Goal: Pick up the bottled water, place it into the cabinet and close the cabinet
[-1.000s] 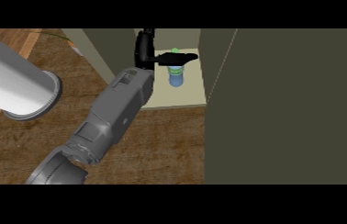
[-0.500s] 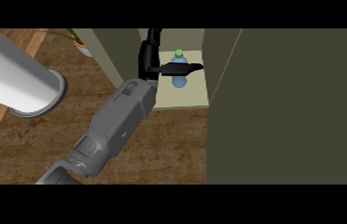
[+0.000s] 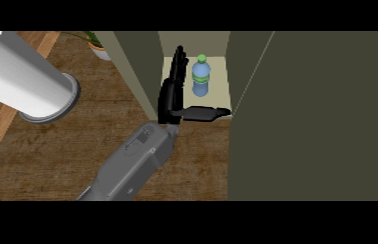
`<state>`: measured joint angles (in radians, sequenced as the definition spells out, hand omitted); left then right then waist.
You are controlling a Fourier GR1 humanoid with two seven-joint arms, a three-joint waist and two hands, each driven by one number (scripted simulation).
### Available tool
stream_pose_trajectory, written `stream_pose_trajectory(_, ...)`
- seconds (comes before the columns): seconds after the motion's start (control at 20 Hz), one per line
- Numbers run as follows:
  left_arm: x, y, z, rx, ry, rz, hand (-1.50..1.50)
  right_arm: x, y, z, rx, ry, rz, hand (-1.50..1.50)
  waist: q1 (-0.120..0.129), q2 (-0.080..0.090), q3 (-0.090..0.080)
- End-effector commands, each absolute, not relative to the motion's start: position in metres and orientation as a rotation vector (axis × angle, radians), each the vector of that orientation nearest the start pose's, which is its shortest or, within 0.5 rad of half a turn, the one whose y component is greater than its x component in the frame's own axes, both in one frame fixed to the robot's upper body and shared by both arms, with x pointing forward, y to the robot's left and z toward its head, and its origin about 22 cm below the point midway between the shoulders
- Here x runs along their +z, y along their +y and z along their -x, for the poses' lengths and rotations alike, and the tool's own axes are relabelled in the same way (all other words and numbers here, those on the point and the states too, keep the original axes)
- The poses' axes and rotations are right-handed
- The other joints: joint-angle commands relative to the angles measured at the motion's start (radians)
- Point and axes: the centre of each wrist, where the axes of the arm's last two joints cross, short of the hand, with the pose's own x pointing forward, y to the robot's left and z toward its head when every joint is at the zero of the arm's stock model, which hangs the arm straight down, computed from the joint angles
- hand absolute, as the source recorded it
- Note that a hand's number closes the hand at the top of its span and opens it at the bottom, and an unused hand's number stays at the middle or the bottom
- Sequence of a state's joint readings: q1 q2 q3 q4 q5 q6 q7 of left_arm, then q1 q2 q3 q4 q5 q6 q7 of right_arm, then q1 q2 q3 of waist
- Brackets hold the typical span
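Nearest, a grey forearm point(image 3: 133, 165) rises from the lower edge over the wooden counter point(image 3: 66, 153), its elbow cut off below, and which arm it is cannot be told for sure, though it seems the left. Its black hand point(image 3: 173, 95) stands at the mouth of the cabinet point(image 3: 295, 118) with fingers straight and thumb stuck out sideways, holding nothing. Beyond it the bottled water point(image 3: 200, 76) stands upright on the pale shelf, just beside the fingers but apart; farther left, a large grey cylinder point(image 3: 33, 88) and a potted plant point(image 3: 96, 44) are cut off by the frame.
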<state>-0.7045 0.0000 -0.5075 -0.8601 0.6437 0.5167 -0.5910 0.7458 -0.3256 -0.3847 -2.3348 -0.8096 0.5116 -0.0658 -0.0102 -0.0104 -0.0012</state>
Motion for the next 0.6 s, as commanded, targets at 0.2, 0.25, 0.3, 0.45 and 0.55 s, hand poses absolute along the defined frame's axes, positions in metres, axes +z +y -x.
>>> stream_pose_trajectory(0.2, -0.001, 0.058, -0.267, 0.126, -1.855, 0.295, -1.5, 0.164, -0.333, -0.047, 0.155, -1.894, -0.218, -1.5, 0.022, -0.004, 0.0)
stream_pose_trajectory(0.25, -0.009, 0.052, -0.253, 0.133, -1.858, 0.301, -1.5, 0.155, -0.333, -0.061, 0.151, -1.903, -0.231, -1.5, 0.026, 0.004, 0.0)
stream_pose_trajectory(0.3, -0.012, 0.055, -0.239, 0.123, -1.836, 0.288, -1.5, 0.159, -0.329, -0.048, 0.158, -1.903, -0.232, -1.5, 0.016, -0.001, 0.0)
stream_pose_trajectory(0.45, -0.022, 0.086, -0.227, 0.083, -1.801, 0.371, 1.5, 0.163, -0.324, -0.049, 0.219, -1.89, -0.261, 1.5, 0.012, 0.003, 0.0)
stream_pose_trajectory(0.55, -0.008, 0.088, -0.206, 0.054, -1.808, 0.386, 1.5, 0.156, -0.328, -0.056, 0.228, -1.883, -0.282, 1.5, 0.021, 0.002, 0.001)
